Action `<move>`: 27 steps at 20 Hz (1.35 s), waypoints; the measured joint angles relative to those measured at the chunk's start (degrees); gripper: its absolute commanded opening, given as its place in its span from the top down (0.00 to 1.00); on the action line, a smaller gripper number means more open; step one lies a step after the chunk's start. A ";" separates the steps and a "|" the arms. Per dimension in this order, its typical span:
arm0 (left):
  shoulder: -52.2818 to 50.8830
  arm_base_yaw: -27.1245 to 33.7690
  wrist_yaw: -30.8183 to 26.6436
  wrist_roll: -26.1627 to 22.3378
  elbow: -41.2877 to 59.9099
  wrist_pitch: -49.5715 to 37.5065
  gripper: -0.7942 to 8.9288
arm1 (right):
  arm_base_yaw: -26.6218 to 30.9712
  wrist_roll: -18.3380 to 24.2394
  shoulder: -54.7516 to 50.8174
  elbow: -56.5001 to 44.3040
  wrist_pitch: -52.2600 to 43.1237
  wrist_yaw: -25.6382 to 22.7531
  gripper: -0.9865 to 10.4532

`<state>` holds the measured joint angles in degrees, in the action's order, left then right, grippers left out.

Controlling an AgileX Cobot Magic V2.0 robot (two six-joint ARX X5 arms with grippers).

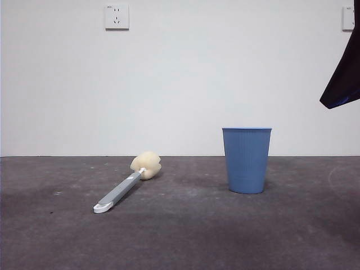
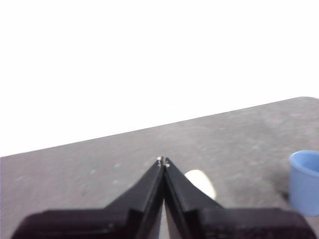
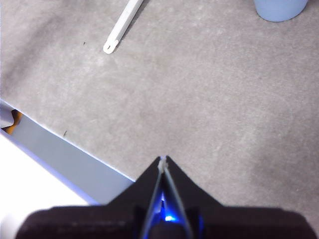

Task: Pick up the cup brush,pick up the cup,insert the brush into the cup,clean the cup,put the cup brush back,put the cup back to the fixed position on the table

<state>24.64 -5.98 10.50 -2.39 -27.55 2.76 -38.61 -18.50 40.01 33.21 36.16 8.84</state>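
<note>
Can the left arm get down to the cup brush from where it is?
Probably yes: the left gripper, jaws shut, is above the cup brush, which lies alone on the table, apart from the cup.

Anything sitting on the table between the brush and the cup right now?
No. In the front view only bare table separates the cup brush, lying flat, from the upright cup. The right wrist view shows the same bare stretch.

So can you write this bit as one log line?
stage: start | cup brush: lying on table | cup: upright | left gripper: shut, empty | right gripper: shut, empty
</note>
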 measured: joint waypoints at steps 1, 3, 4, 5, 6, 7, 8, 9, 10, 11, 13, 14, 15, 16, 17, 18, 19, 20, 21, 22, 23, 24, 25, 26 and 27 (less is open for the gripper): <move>-2.78 1.31 0.00 0.00 3.50 -1.11 0.92 | 0.00 0.00 -0.02 0.00 0.00 -0.02 0.91; -8.57 3.56 0.00 0.33 10.64 -1.18 0.92 | 0.00 -0.02 -0.02 0.00 0.00 0.00 0.91; -10.64 4.35 0.00 0.59 13.31 -1.14 0.92 | 0.00 0.00 0.00 0.00 0.00 0.00 0.91; -12.61 5.05 0.00 1.09 15.82 -1.14 0.92 | 0.00 -0.02 -0.02 0.00 0.00 0.00 0.91; -14.14 5.70 0.00 1.62 17.70 -1.07 0.92 | 0.00 0.00 -0.02 0.00 0.00 0.00 0.91; -15.45 6.19 0.00 2.34 19.37 -1.05 0.92 | 0.00 -0.02 -0.02 0.00 0.00 0.00 0.91; -16.63 6.54 0.00 3.13 21.05 -0.98 0.92 | 0.00 0.00 -0.02 0.00 0.02 0.00 0.91; -17.46 6.60 -0.02 3.78 22.32 -0.63 0.92 | 0.00 0.00 -0.02 0.00 0.00 0.00 0.91; -18.21 6.60 0.00 4.26 23.61 0.24 0.92 | 0.00 0.00 -0.02 0.00 0.02 0.00 0.91; -18.82 6.60 0.00 4.63 24.72 1.11 0.92 | 0.00 -0.02 -0.02 0.00 0.02 0.00 0.91; -19.89 6.60 -0.02 5.29 25.90 3.08 0.92 | 0.00 -0.02 -0.02 0.00 0.02 0.00 0.91; -20.44 6.60 -0.02 5.44 26.03 4.57 0.92 | 0.00 -0.02 -0.02 0.00 0.02 0.00 0.91; -20.85 6.62 -0.31 5.46 26.03 6.03 0.92 | 0.00 -0.02 -0.02 0.00 0.02 0.00 0.91; -21.20 6.62 -0.96 5.46 26.03 7.45 0.92 | 0.00 -0.02 -0.02 0.00 0.02 0.00 0.91; -21.66 6.62 -1.38 5.49 26.03 8.96 0.92 | 0.00 -0.04 -0.02 0.00 0.02 0.00 0.91; -21.97 6.62 -1.57 5.49 26.01 8.96 0.92 | 0.00 -0.07 -0.02 0.00 0.00 0.00 0.91; -22.45 6.62 -1.49 5.49 26.01 8.94 0.92 | 0.00 -0.13 -0.02 0.00 0.02 0.00 0.91; -22.80 6.62 -1.33 5.49 26.01 8.92 0.92 | 0.00 -0.15 -0.02 0.00 0.02 0.00 0.91; -22.80 6.62 -1.33 5.49 26.01 8.92 0.92 | 0.00 -0.15 -0.02 0.00 0.02 0.00 0.91; -22.80 6.62 -1.36 5.49 26.01 8.92 0.92 | 0.00 -0.15 0.00 0.00 0.04 0.00 0.91; -22.80 6.62 -1.36 5.49 26.01 8.92 0.92 | 0.00 -0.15 -0.02 0.00 0.07 -0.02 0.91; -22.80 6.62 -1.36 5.49 26.01 8.92 0.92 | 0.00 -0.15 -0.02 0.00 0.07 -0.02 0.91; -22.80 6.62 -1.36 5.49 26.01 8.94 0.92 | 0.00 -0.15 -0.02 0.00 0.07 0.00 0.91; -22.80 6.62 -1.36 5.49 26.01 8.94 0.92 | 0.00 -0.15 -0.02 0.00 0.07 0.00 0.91; -22.80 6.62 -1.36 5.49 26.01 8.92 0.92 | 0.00 -0.15 -0.02 0.00 0.07 0.00 0.91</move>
<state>1.85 0.64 9.15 3.09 -1.54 11.68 -38.61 -18.65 39.99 33.21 36.23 8.84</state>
